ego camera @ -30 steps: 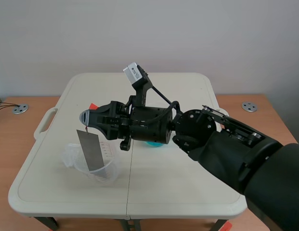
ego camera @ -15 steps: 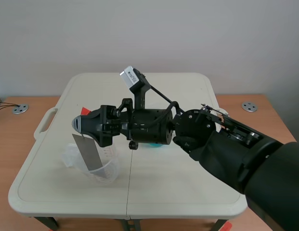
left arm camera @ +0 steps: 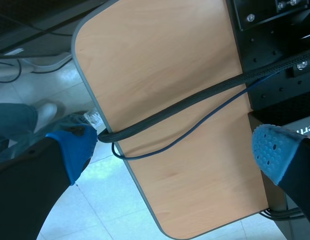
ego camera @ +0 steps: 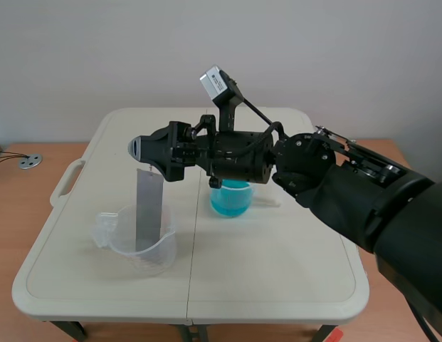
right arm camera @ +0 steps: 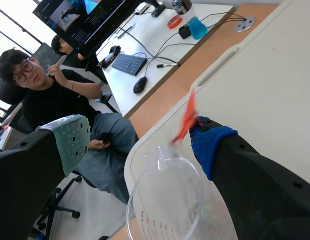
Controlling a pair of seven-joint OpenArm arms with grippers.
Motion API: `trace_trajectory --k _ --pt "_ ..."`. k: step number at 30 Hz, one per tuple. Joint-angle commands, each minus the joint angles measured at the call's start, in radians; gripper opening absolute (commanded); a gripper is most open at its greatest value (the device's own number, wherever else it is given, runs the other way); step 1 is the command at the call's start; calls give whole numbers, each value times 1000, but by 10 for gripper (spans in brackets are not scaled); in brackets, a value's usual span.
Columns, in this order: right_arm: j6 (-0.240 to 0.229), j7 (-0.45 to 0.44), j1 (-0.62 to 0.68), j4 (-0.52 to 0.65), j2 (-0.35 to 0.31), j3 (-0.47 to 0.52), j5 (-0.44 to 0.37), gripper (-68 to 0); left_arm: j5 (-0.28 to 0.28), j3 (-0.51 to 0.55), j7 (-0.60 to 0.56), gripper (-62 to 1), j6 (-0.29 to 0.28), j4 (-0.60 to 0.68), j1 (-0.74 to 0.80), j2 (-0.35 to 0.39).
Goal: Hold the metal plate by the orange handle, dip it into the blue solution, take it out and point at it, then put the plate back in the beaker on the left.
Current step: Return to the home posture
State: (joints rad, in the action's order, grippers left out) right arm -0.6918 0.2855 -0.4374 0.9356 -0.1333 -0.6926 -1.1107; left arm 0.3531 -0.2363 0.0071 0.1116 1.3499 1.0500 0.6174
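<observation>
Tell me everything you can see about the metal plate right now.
The metal plate is a thin grey rectangular strip standing upright with its lower end inside the clear beaker. Its orange handle at the top lies against the blue pad of the right hand, whose fingers stand apart.

The scene camera sits on the robot's side, slightly raised, facing across the white counter (ego camera: 277,249) to a plain wall (ego camera: 100,50); the counter fills the frame's middle. The left wrist camera looks close past the left hand (left arm camera: 174,150) at a wooden desktop (left arm camera: 159,75) and floor (left arm camera: 95,210). The right wrist camera looks past the right hand (right arm camera: 140,142), close over the beaker (right arm camera: 164,200) and counter edge, both shared with the scene view.
</observation>
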Motion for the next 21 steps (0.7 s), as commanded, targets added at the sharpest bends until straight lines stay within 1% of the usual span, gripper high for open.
trace_trajectory --k 1,3,6,8,12,16,19,21 --pt "-4 -16 -26 3 0 10 -10 -218 2 0 -6 14 -2 4 11 -2" --pt "-4 -16 -28 3 0 11 -11 -173 3 0 -6 14 -1 4 11 -2" --pt "-5 -16 -31 3 0 11 -6 -137 3 1 8 14 1 4 11 -2" --pt "-5 -16 -31 3 0 11 -6 -111 2 1 13 14 24 4 10 -2" --pt "-5 -16 -31 4 0 11 -5 -21 -20 1 14 14 29 4 11 -2" --pt "-5 -15 -31 4 -11 11 19 -12 -20 1 13 14 29 4 10 -2" --pt "-5 -24 -31 13 -39 13 19 -12 -19 1 49 14 29 4 11 -2" --pt "-5 -28 -30 22 -57 23 18 -12 -24 1 50 14 28 4 11 -2"
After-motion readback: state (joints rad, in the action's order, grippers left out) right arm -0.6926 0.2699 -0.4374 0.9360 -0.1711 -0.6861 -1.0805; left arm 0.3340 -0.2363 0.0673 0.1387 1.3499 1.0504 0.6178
